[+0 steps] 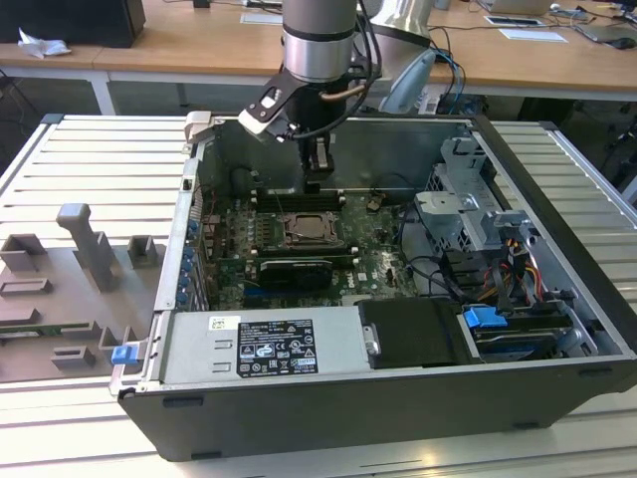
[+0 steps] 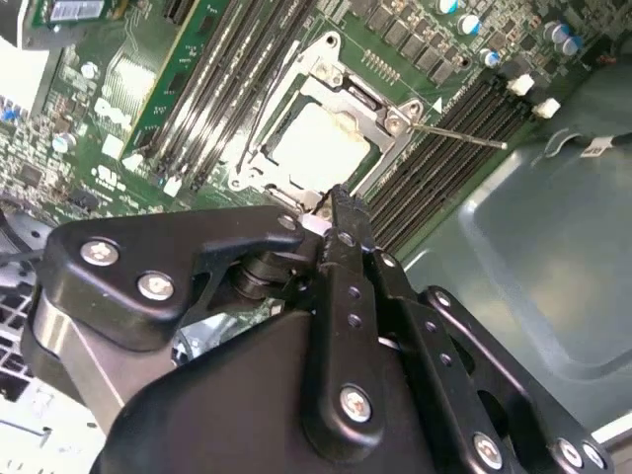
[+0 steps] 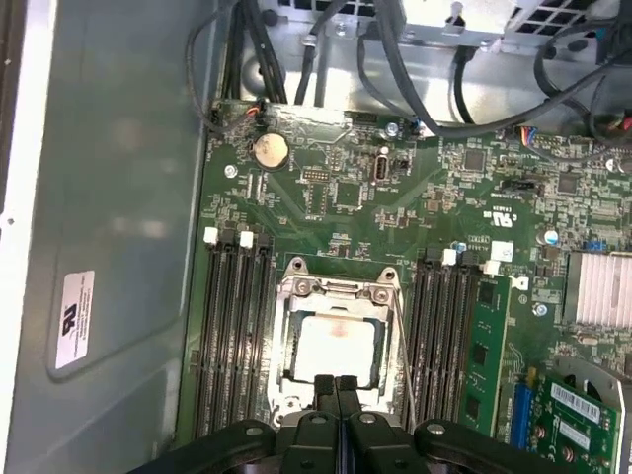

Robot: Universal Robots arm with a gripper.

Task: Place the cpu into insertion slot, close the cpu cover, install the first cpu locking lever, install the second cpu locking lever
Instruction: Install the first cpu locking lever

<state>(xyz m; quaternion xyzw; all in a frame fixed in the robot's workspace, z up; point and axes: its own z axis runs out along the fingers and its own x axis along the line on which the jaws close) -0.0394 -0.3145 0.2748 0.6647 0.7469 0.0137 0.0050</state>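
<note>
**A:** Wooden desks (image 1: 199, 45) run along the far side, and nearer is a slatted metal table (image 1: 60, 159). What is on it?

**B:** An open computer case (image 1: 299, 398) takes up most of it. Grey fixture blocks (image 1: 90, 244) lie to the exterior view's left of the case.

**A:** And inside the case?

**B:** A green motherboard (image 1: 378, 249) covers the floor. A grey power supply (image 1: 264, 349) sits along the near wall. A metal drive cage (image 1: 468, 214) with bundled cables stands at the exterior view's right.

**A:** Where is the arm?

**B:** It comes down from the far side. The gripper (image 1: 315, 184) hangs just above the far edge of the insertion slot (image 1: 287, 239).

**A:** Is it grasping anything?

**B:** No. In the first wrist view the gripper (image 3: 337, 380) is clenched, its two black fingers pressed together with nothing between them.

**A:** And the cpu?

**B:** The cpu (image 3: 334, 346) lies flat in the slot, its pale top showing through the window of the cpu cover (image 3: 336, 289). The cover is folded down over it. The fingertips are just over one edge of the chip.

**A:** What about the levers?

**B:** A thin lever rod (image 3: 400, 341) runs along one side of the socket, beside the memory slots (image 3: 237, 326). I cannot tell whether it is hooked.
</note>
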